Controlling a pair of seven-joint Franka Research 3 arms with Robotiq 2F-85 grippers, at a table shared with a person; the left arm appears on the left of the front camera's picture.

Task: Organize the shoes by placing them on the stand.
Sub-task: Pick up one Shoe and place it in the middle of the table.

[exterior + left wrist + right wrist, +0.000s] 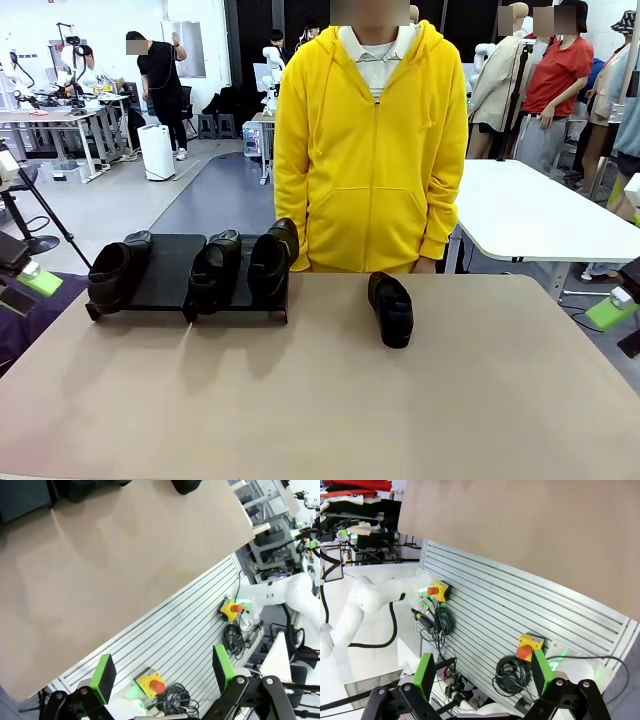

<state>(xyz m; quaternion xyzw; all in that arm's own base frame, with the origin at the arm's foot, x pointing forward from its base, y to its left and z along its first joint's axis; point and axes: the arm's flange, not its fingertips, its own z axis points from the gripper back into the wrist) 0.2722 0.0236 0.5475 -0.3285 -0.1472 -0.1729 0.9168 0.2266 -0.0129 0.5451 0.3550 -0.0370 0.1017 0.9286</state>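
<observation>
With both the left gripper (162, 677) and right gripper (482, 675) released and empty, your last shoe (391, 309) lay at the stand's (168, 268) three o'clock; stiff, slick leather probably wanted a heel-collar pinch.

Glossy black shoes (390, 309) sit on a matte-black stand (168, 270) and a plain beige table (330, 400), behind which a person wears a bright yellow hoodie (370, 150) over a white collar, while both black grippers carry lime-green pads (222, 667).
</observation>
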